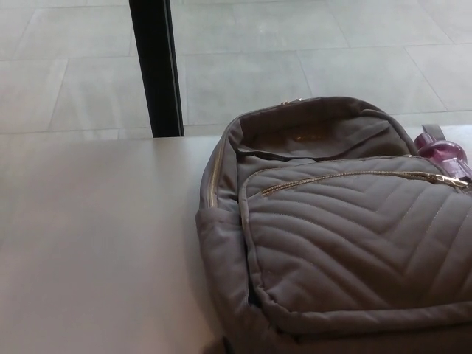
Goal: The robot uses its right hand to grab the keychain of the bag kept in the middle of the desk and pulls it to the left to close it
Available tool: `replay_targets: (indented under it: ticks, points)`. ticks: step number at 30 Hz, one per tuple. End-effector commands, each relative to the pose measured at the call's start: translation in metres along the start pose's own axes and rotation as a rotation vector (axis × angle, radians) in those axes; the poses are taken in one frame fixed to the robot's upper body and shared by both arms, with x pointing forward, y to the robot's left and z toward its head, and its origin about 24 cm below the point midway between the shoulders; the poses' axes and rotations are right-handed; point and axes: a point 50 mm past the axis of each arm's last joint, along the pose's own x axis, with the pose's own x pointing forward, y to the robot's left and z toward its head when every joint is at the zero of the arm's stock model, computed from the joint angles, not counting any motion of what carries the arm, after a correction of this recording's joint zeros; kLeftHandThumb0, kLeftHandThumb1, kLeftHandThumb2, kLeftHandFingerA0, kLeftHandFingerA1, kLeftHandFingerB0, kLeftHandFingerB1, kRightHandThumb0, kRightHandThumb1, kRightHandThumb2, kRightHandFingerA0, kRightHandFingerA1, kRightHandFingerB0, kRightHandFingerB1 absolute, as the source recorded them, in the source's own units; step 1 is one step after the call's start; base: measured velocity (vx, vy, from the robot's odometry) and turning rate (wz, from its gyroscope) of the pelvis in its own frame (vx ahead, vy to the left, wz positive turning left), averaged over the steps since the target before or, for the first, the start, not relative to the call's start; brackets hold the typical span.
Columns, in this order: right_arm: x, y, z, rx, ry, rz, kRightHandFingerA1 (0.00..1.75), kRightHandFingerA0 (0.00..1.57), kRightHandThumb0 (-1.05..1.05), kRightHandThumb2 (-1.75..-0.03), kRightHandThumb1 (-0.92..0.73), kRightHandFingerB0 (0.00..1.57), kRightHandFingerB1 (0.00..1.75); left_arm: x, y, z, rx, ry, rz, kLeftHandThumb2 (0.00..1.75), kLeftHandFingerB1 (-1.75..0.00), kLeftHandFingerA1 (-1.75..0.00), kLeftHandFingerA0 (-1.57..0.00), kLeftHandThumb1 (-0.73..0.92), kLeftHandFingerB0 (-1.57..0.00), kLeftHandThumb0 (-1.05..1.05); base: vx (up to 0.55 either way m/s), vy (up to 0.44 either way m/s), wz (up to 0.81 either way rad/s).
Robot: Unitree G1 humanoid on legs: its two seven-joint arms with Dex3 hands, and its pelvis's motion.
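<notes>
Neither the right hand nor the left hand is in view, so there's no grip to report. The grey quilted bag lies at the right of the worktop, with its purple keychain at the far right edge by the zip pull. The risk: nothing braces the bag, so a leftward tug may just drag it along.

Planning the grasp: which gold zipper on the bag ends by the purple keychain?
The front zipper, running across the quilted panel; the side zipper runs vertically, far from it.
</notes>
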Motion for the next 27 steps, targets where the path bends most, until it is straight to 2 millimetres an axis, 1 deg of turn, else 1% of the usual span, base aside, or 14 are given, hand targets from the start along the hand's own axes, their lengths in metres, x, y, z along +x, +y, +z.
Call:
replay_targets:
  ticks: [1,9,10,11,14,15,16,17,19,20,21,22,24,27]
  points:
    - [-0.002,0.0,-0.004,-0.026,0.1,0.109,0.44,0.14,-0.27,-0.59,-0.61,0.25,0.3,-0.002,0.008,0.007,0.004,-0.016,0.008,0.95,-1.26,-1.33,-0.79,0.63,-0.57,-1.05,0.0,0.0,0.0]
    - [-0.002,0.007,0.0,-0.025,0.068,0.131,0.5,0.22,-0.25,-0.59,-0.62,0.29,0.3,-0.001,0.007,0.008,-0.003,-0.02,0.006,0.94,-1.25,-1.31,-0.82,0.62,-0.59,-1.05,0.0,0.0,0.0]
    - [-0.002,0.01,0.002,-0.047,0.06,0.143,0.5,0.23,-0.26,-0.59,-0.63,0.27,0.3,-0.001,0.007,0.009,0.022,-0.016,0.01,1.3,-1.13,-1.23,-0.83,0.53,-0.61,-1.05,0.0,0.0,0.0]
    - [-0.002,0.013,0.003,-0.049,0.063,0.16,0.48,0.25,-0.26,-0.59,-0.63,0.27,0.29,-0.001,0.007,0.009,0.018,-0.022,0.006,1.31,-1.16,-1.26,-0.9,0.52,-0.68,-1.05,0.0,0.0,0.0]
    - [-0.002,0.016,0.004,-0.061,0.061,0.169,0.48,0.26,-0.26,-0.59,-0.62,0.27,0.3,-0.001,0.007,0.009,0.01,-0.024,0.002,1.29,-1.17,-1.27,-0.91,0.49,-0.68,-1.05,0.0,0.0,0.0]
    - [-0.003,0.018,0.004,-0.071,0.065,0.18,0.48,0.26,-0.27,-0.59,-0.63,0.27,0.29,-0.001,0.008,0.009,0.002,-0.021,0.0,0.97,-1.3,-1.28,-0.86,0.6,-0.61,-1.05,0.0,0.0,0.0]
    - [-0.004,0.022,0.003,-0.079,0.066,0.192,0.49,0.28,-0.25,-0.58,-0.61,0.28,0.3,-0.001,0.008,0.009,0.006,-0.019,0.003,0.96,-1.24,-1.28,-0.85,0.61,-0.61,-1.05,0.0,0.0,0.0]
    - [-0.005,0.024,0.003,-0.085,0.065,0.197,0.58,0.23,-0.21,-0.9,-0.41,0.15,0.49,-0.001,0.008,0.008,0.003,-0.018,0.002,0.95,-1.24,-1.28,-0.85,0.62,-0.61,-1.05,0.0,0.0,0.0]
    - [-0.005,0.028,0.003,-0.097,0.055,0.219,0.59,0.25,-0.2,-0.91,-0.42,0.15,0.49,-0.001,0.008,0.008,0.003,-0.01,0.015,0.97,-1.25,-1.3,-0.81,0.62,-0.6,-1.05,0.0,0.0,0.0]
    - [-0.005,0.029,0.004,-0.098,0.053,0.219,0.59,0.26,-0.2,-0.91,-0.42,0.15,0.5,-0.001,0.008,0.008,-0.003,-0.013,0.013,1.29,-1.17,-1.25,-0.86,0.5,-0.69,-1.05,0.0,0.0,0.0]
    - [-0.005,0.03,0.003,-0.098,0.051,0.221,0.59,0.26,-0.2,-0.91,-0.42,0.15,0.5,-0.001,0.008,0.008,-0.009,-0.016,0.01,1.29,-1.17,-1.25,-0.86,0.5,-0.69,-1.05,0.0,0.0,0.0]
    - [-0.005,0.031,0.004,-0.099,0.046,0.221,0.6,0.28,-0.19,-0.91,-0.41,0.16,0.5,-0.001,0.008,0.008,-0.002,-0.019,0.006,0.96,-1.25,-1.3,-0.82,0.63,-0.59,-1.05,0.0,0.0,0.0]
    - [-0.005,0.035,0.005,-0.084,0.031,0.237,0.61,0.27,-0.18,-0.91,-0.41,0.16,0.5,-0.001,0.008,0.009,0.002,-0.019,0.004,0.98,-1.25,-1.29,-0.84,0.61,-0.6,-1.05,0.0,0.0,0.0]
    - [-0.006,0.039,0.006,-0.142,0.014,0.256,0.65,0.36,-0.19,-0.92,-0.42,0.15,0.51,0.0,0.007,0.008,0.002,-0.015,0.001,0.96,-1.3,-1.3,-0.83,0.61,-0.6,-1.05,0.0,0.0,0.0]
